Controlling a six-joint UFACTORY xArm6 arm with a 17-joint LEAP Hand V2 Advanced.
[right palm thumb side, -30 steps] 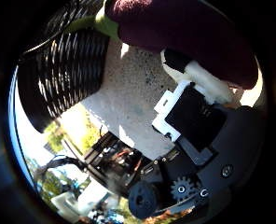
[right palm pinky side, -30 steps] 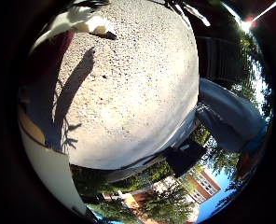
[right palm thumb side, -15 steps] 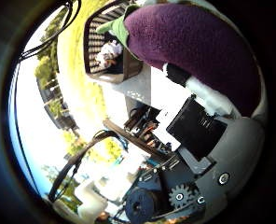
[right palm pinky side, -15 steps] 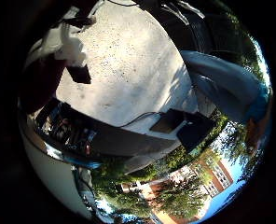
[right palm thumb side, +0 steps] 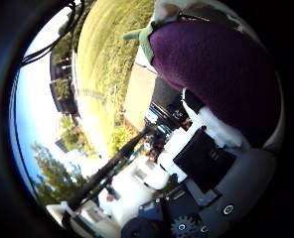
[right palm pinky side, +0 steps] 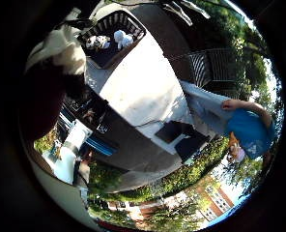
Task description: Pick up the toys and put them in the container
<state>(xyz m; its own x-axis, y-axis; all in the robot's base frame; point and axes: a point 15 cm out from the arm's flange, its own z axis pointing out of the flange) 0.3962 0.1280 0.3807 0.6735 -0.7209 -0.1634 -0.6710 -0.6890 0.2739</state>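
My right hand (right palm thumb side: 209,157) is shut on a purple plush toy (right palm thumb side: 212,69) with a green stalk (right palm thumb side: 139,38). The toy fills much of the thumb side palm view, pressed close to the palm by white and black fingers (right palm thumb side: 219,127). In the little finger side palm view a black basket container (right palm pinky side: 135,23) stands at one end of a pale table (right palm pinky side: 148,87). Small white toys (right palm pinky side: 122,40) lie inside it. A white fingertip (right palm pinky side: 64,48) and the toy's dark bulk (right palm pinky side: 37,101) show at that view's edge. The hand is high above the table, away from the basket.
A black mesh chair (right palm pinky side: 215,66) stands beside the table. Dark boxes and gear (right palm pinky side: 177,140) sit on the far end of the table. A lawn (right palm thumb side: 107,59) lies beyond, and a dark pole (right palm thumb side: 112,169) crosses the thumb side view.
Both views have swung as the hand rose and turned. The basket has left the thumb side view and now shows in the little finger side view. The purple toy stays held.
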